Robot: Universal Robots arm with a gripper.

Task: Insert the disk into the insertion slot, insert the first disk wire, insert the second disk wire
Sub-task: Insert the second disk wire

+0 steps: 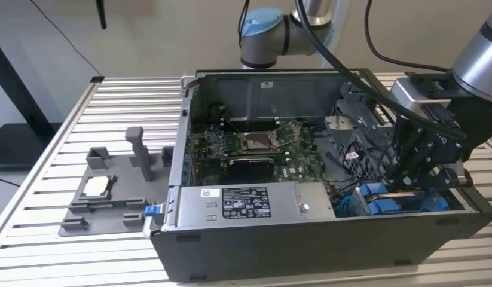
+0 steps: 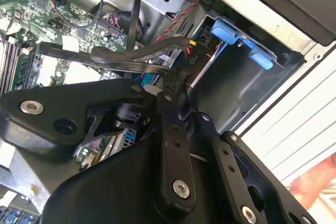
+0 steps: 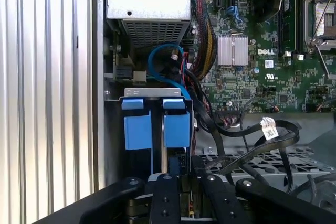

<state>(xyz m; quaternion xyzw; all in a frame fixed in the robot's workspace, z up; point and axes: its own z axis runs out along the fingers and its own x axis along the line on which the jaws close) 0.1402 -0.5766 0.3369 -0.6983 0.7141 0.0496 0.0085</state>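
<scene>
In the exterior view my gripper reaches down into the open dark computer case at its right end, just above the insertion slot. Blue plastic pieces stand in that grey bay; the disk's silver body is hidden, so I cannot tell it from the bay. In the second wrist view my black fingers are opening at the end of a flat black disk wire, beside the slot's blue tabs. A plug with red, yellow and black leads sits right by the fingertips.
The silver labelled power-supply box lies along the case's front wall. The motherboard fills the middle, with loose black cables looping near the bay. A grey fixture stands on the slatted table at the exterior view's left.
</scene>
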